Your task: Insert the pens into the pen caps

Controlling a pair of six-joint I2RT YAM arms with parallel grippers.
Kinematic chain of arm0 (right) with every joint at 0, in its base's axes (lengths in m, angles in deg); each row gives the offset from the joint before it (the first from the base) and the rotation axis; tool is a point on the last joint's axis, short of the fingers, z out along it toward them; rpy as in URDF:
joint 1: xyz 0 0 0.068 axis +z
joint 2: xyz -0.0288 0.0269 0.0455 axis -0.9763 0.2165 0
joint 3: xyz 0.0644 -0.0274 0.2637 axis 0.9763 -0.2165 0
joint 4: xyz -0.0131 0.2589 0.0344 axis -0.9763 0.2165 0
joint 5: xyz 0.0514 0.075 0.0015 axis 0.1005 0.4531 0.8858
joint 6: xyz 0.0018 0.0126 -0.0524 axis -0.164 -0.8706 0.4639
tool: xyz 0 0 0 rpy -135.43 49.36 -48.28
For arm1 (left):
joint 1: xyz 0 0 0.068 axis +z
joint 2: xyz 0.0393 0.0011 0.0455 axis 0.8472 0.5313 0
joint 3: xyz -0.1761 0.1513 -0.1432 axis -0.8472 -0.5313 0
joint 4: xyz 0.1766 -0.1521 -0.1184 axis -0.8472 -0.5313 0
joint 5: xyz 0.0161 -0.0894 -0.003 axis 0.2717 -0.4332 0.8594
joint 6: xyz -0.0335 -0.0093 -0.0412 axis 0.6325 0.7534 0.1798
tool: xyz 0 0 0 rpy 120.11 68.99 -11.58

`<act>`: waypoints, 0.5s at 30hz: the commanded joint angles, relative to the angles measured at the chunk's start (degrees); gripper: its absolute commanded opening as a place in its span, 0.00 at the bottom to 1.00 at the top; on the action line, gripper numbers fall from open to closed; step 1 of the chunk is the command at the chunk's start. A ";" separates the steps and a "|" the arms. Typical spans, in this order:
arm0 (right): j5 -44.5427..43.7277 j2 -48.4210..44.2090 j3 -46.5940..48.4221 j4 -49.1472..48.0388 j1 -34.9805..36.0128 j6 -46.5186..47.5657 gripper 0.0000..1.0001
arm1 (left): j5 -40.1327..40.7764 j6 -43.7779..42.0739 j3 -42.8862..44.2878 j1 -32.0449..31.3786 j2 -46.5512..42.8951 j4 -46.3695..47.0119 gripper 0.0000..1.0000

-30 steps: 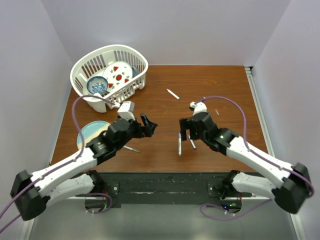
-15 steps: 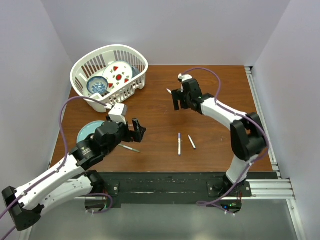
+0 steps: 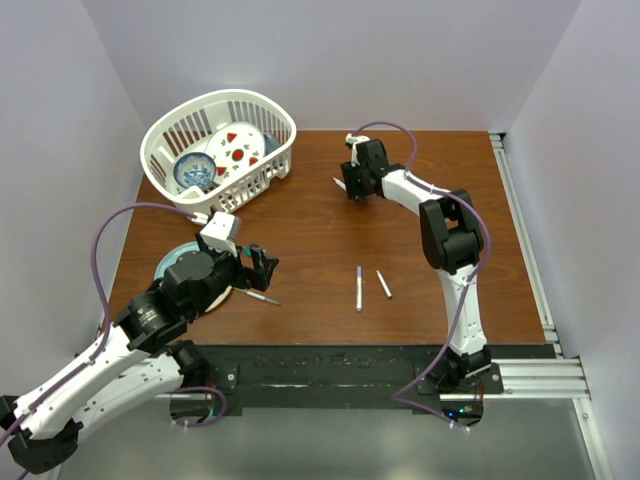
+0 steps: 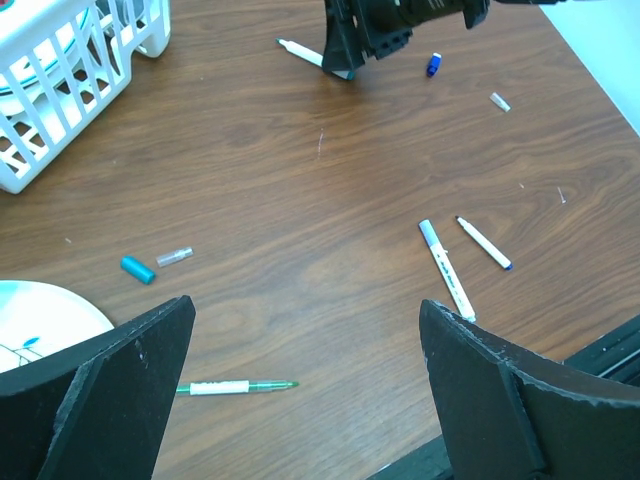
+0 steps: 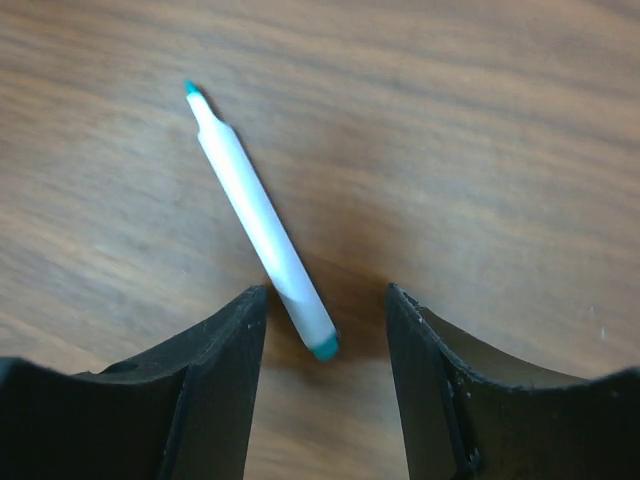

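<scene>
I see the right gripper (image 5: pixel 325 305) spread, its fingers (image 5: pixel 215 390) either side of the rear end of the teal-tipped pen (image 5: pixel 255 215), not touching; the left gripper (image 4: pixel 305 330) hangs spread near the green-tipped pen (image 4: pixel 235 386); 1 teal cap (image 4: pixel 138 269) lies nearby.

The counter (image 3: pixel 320 205) was brown wood with dark lines in it, and it filled the middle of the top view. A plain pale back wall (image 3: pixel 330 60) stood along the top of the frame. A left wall (image 3: pixel 50 150) and a right wall (image 3: pixel 600 150) closed in the sides. A silver rail (image 3: pixel 519 230) ran down the counter's right edge. A black bar (image 3: pixel 330 362) lay along its bottom edge, with a grey surface (image 3: pixel 330 445) below. The light was soft and even.
</scene>
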 commanded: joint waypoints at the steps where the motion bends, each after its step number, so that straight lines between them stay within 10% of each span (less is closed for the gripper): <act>1: 1.16 2.43 5.80 1.86 0.37 2.62 0.50 | 1.34 -1.60 -0.18 0.33 0.48 -0.02 1.00; 15: 5.20 -0.37 2.21 6.26 -0.07 0.70 0.20 | 0.64 -0.29 -0.45 1.04 -1.10 0.60 0.95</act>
